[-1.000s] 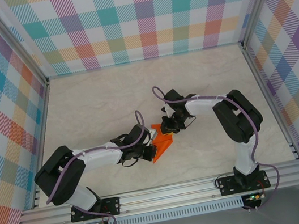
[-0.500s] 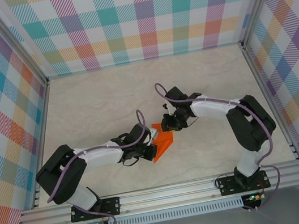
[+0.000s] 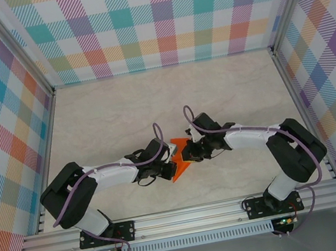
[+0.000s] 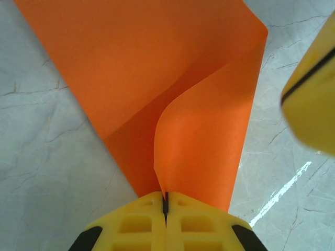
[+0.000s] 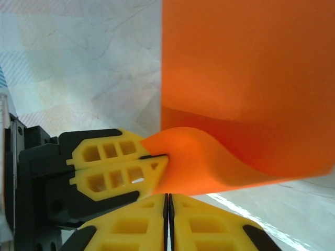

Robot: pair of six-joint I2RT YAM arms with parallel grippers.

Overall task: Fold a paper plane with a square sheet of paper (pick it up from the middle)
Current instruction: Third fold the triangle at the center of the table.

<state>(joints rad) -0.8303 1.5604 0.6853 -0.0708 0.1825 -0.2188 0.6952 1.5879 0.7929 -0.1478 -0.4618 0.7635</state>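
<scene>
Okay, orange paper [image 3: 178, 160] sits mid-table [image 3: 108, 116], a bit near of centre, btwn the two grippers. It's partly folded: one flap lies flat, the other curls up off it in a soft bend, no sharp crease there.

L gripper [image 4: 165, 201] comes in from the left, jaws clenched tight on the paper's left side where the curl starts. Its wrist cam shows the sheet fanning out from the pinch.

R gripper [image 5: 168, 201] reaches in from the right, fingers nearly together w/ a small gap. The curled edge comes down at L gripper's tips, not at R's. From L wrist view, R fingers sit just beside the paper's right edge, over bare table.
</scene>
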